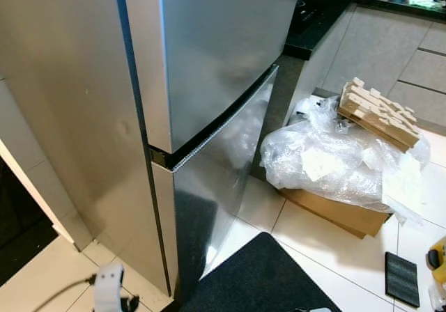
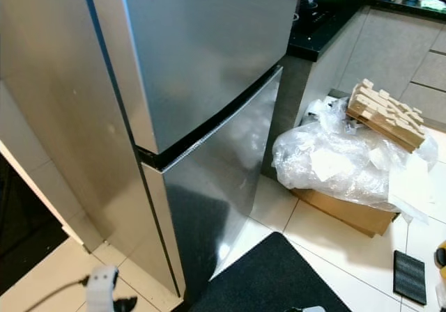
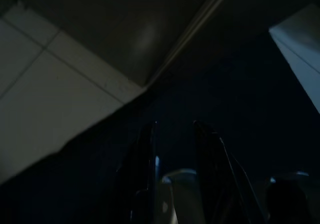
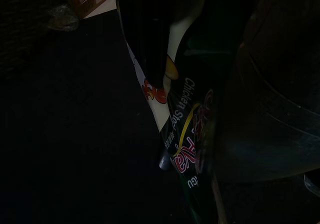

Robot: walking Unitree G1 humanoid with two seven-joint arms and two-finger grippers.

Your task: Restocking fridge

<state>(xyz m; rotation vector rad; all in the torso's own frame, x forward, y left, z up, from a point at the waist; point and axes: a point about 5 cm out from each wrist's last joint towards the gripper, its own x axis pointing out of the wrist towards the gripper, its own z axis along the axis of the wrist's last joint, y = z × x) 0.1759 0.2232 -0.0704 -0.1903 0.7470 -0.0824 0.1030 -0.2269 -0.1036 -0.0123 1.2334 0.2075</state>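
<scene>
here, the left gripper [image 3: 172, 149] hangs low near the tiled floor [image 3: 45, 109], its two fingers a little apart and holding nothing. ahead and above stands the steel fridge [image 1: 209, 68], both doors closed, upper door [image 1: 223, 47] over lower door [image 1: 216, 180]. to the right, the right gripper [image 4: 165, 74] is clamped on a chicken stock packet [image 4: 185, 134], its long axis along the fingers; the empty left arm seems the one free for the door.

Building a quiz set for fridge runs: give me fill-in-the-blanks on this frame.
1. Both doors of the tall stainless-steel fridge are ____.
2. The crumpled clear plastic sheeting lies on a brown ____ box.
3. The folded cardboard packing rests on top of the ____.
4. The packet in the right gripper reads "Chicken ____".

Answers: shut; cardboard; plastic; Stock
</scene>
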